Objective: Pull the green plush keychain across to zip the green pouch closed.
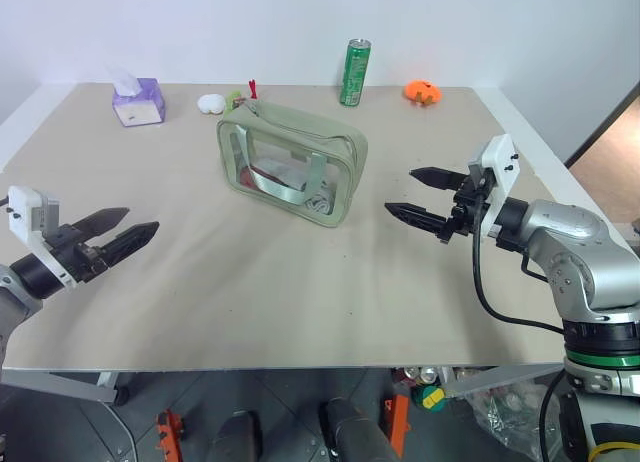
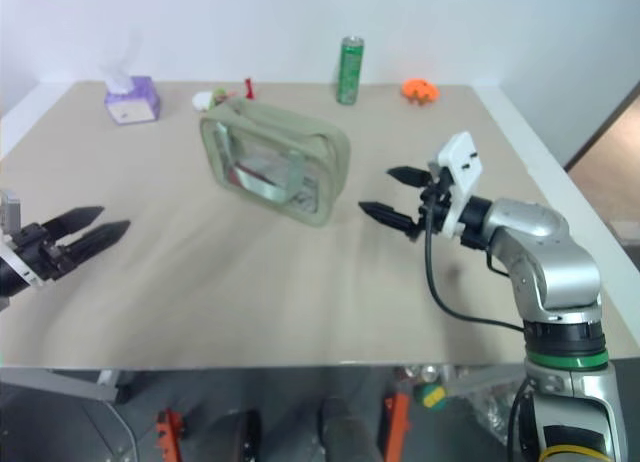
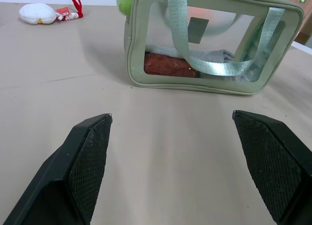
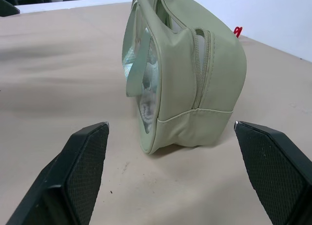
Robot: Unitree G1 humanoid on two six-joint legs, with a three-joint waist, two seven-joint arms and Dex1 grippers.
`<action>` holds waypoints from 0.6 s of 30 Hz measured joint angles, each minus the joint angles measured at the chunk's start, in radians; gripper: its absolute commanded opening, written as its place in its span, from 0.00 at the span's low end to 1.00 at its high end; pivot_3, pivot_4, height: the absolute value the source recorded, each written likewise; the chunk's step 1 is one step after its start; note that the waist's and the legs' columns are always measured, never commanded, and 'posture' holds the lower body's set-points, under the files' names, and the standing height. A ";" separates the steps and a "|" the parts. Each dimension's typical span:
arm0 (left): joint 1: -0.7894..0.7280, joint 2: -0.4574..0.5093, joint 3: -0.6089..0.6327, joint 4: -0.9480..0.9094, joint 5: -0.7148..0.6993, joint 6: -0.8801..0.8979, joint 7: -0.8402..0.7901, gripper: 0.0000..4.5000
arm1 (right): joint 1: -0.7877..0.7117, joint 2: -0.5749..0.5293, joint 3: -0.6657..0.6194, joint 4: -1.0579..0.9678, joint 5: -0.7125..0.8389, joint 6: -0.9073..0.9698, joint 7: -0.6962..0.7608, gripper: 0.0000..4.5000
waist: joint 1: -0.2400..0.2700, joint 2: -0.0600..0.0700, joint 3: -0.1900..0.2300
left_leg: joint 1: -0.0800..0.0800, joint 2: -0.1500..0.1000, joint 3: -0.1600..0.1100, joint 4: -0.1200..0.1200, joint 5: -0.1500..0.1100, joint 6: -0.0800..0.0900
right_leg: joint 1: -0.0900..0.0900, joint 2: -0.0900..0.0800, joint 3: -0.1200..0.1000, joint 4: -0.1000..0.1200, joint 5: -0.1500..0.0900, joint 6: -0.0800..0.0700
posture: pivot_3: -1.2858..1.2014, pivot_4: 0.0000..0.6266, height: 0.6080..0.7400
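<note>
The green pouch (image 1: 292, 162) stands upright in the middle of the tan table (image 1: 250, 302), its clear side panel and strap handles facing me. The green plush keychain (image 3: 123, 0) peeks out at the pouch's far left top corner, mostly hidden behind it. My left gripper (image 1: 140, 222) hovers open at the left, well short of the pouch and pointing toward it. To the right of the pouch, my right gripper (image 1: 400, 190) is open and aimed at its end panel (image 4: 195, 88), a short gap away. Nothing is between either gripper's fingers.
At the back of the table stand a purple tissue box (image 1: 138, 102), a white plush item (image 1: 211, 104) with a red tag, a tall green can (image 1: 355, 72) and an orange toy (image 1: 422, 92). The table's front edge runs just below both arms.
</note>
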State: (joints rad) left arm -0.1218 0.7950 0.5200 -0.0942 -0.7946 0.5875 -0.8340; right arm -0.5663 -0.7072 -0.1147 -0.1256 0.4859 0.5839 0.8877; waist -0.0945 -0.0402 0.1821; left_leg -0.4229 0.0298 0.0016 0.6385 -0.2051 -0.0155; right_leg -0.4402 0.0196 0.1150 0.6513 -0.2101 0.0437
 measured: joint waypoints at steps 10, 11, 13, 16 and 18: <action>-0.002 -0.091 -0.021 -0.038 0.002 -0.001 0.063 0.91 | -0.150 0.073 0.133 0.085 -0.106 -0.053 -0.033 0.95 | 0.000 0.000 0.000 | 0.000 0.000 -0.001 0.001 0.002 -0.003 | 0.000 0.000 -0.001 0.003 0.001 0.000 | 0.52 0.24 1.00; -0.004 -0.091 -0.021 -0.039 0.002 -0.001 0.064 0.91 | -0.154 0.073 0.134 0.086 -0.108 -0.054 -0.034 0.95 | 0.000 0.000 0.000 | 0.000 0.000 -0.001 0.001 0.002 -0.003 | 0.000 0.000 -0.001 0.003 0.001 0.000 | 0.52 0.24 1.00; -0.009 -0.096 -0.021 -0.043 0.002 -0.003 0.067 0.91 | -0.175 0.073 0.143 0.095 -0.120 -0.062 -0.034 0.95 | 0.001 0.000 0.000 | 0.000 0.000 -0.001 0.001 0.002 -0.003 | 0.000 0.000 -0.001 0.003 0.001 0.000 | 0.52 0.24 1.00; -0.043 -0.118 -0.041 -0.072 0.000 -0.004 0.085 0.91 | -0.320 0.105 0.200 0.180 -0.181 -0.105 -0.025 0.95 | 0.001 0.000 0.000 | 0.000 0.000 -0.001 0.002 0.002 -0.003 | 0.000 0.000 -0.002 0.003 0.002 -0.001 | 0.52 0.24 1.00; -0.057 -0.125 -0.044 -0.087 -0.001 -0.009 0.095 0.91 | -0.429 0.137 0.237 0.263 -0.210 -0.163 0.016 0.95 | 0.000 0.000 0.000 | 0.000 0.000 -0.001 0.001 0.002 -0.003 | 0.000 0.000 -0.002 0.003 0.002 -0.001 | 0.52 0.24 1.00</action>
State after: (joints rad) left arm -0.1783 0.6697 0.4763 -0.1815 -0.7953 0.5788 -0.7393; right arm -0.9950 -0.5705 0.1219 0.1377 0.2757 0.4208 0.9034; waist -0.0945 -0.0401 0.1822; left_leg -0.4227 0.0301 0.0005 0.6395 -0.2031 -0.0185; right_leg -0.4405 0.0198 0.1132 0.6539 -0.2081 0.0423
